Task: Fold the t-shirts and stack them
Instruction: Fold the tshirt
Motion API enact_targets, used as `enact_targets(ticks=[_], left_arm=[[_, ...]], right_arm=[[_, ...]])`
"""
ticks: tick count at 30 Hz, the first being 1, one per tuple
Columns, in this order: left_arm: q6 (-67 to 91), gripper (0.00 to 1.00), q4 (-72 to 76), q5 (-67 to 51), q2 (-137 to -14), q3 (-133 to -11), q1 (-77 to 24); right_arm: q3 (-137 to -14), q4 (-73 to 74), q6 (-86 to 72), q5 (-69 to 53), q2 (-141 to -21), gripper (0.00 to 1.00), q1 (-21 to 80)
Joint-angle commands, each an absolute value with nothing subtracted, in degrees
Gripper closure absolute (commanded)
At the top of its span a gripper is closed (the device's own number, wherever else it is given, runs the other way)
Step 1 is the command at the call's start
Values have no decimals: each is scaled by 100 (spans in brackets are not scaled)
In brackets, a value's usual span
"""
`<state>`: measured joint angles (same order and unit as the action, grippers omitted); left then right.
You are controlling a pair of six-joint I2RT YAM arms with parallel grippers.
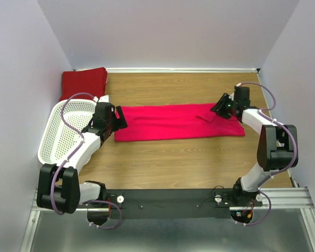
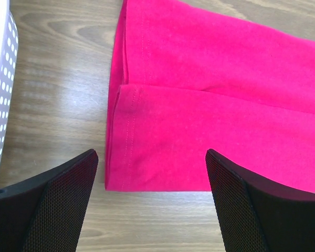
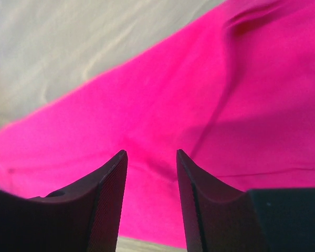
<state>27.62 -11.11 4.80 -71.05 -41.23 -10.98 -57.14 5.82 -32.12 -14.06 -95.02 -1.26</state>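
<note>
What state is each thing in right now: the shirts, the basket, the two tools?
Pink t-shirt: folded into a long strip, flat on the table.
Dark red t-shirt: folded, far left corner.
White basket: upright, at left.
Left tool: open, over the pink shirt's left end.
Right tool: open, over its right end.

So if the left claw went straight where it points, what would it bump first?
Probably the bright pink fabric t-shirt: the open left gripper points down at its hemmed end, with the wooden table just beside and beneath.
</note>
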Motion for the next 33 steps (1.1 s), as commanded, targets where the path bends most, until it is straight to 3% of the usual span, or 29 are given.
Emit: enact_targets(ticks=[1, 12, 20, 24, 33], left_arm=[[2593, 9, -923, 703, -7119, -4183, -1107], [2408, 9, -1019, 826, -7128, -4263, -1107], [2583, 9, -897, 362, -7057, -4166, -1169], [3056, 9, -844, 62, -7329, -4411, -1800], [4314, 9, -791, -614, -9393, -6634, -3313]], right_arm=[[-5924, 755, -2498, -1477, -9694, 51, 351], [-6643, 1099, -2907, 773, -9957, 51, 308], [-7295, 1099, -3647, 738, -10582, 49, 26], [-7356, 1099, -3823, 581, -10670, 48, -351], [-7409, 1081, -3894, 35, -10916, 44, -589]])
